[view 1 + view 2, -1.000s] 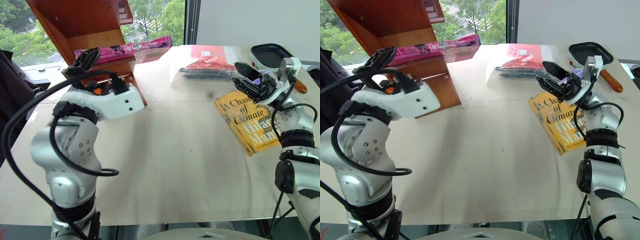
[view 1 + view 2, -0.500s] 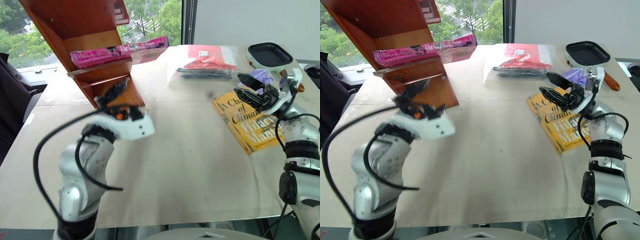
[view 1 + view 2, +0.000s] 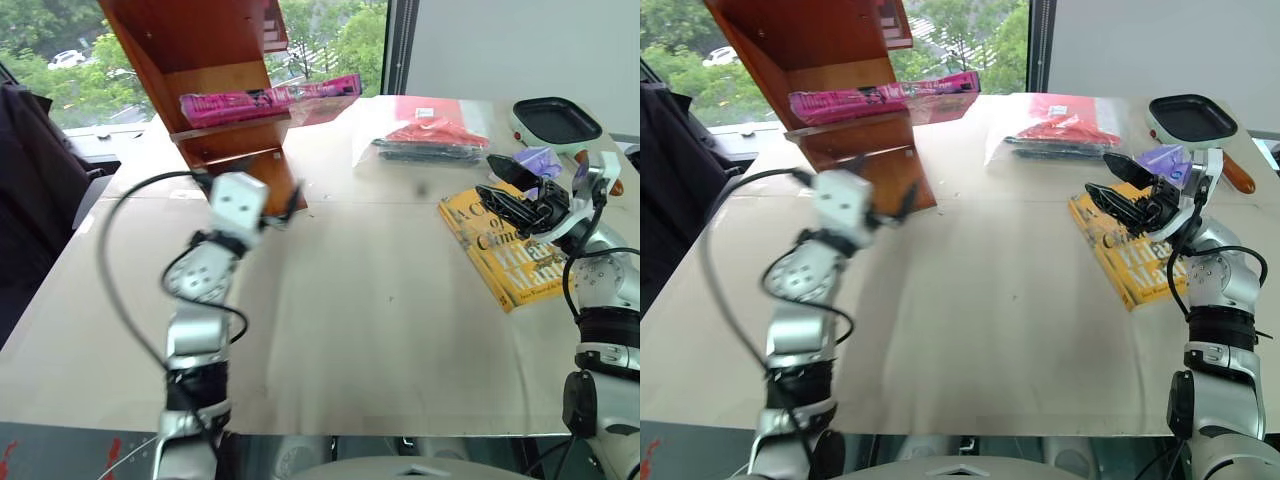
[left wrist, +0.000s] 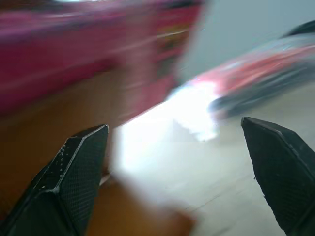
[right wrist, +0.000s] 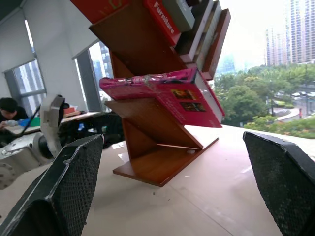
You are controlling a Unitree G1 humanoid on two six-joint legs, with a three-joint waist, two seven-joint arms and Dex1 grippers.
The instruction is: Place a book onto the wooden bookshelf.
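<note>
The pink book (image 3: 268, 99) lies flat on a lower shelf of the wooden bookshelf (image 3: 205, 60), one end jutting past the shelf's edge. The left gripper (image 3: 902, 208) hangs just in front of the bookshelf's base, fingers spread wide and empty. Well to the right of the bookshelf, the right gripper (image 3: 508, 198) hovers over the yellow book (image 3: 502, 252), fingers also apart, holding nothing.

My fingers (image 5: 74, 191) are matt black, finely textured plastic. The book (image 5: 167, 93) wears glossy wrap — the wooden bookshelf (image 5: 147, 118) is smooth, reddish-brown wood.
</note>
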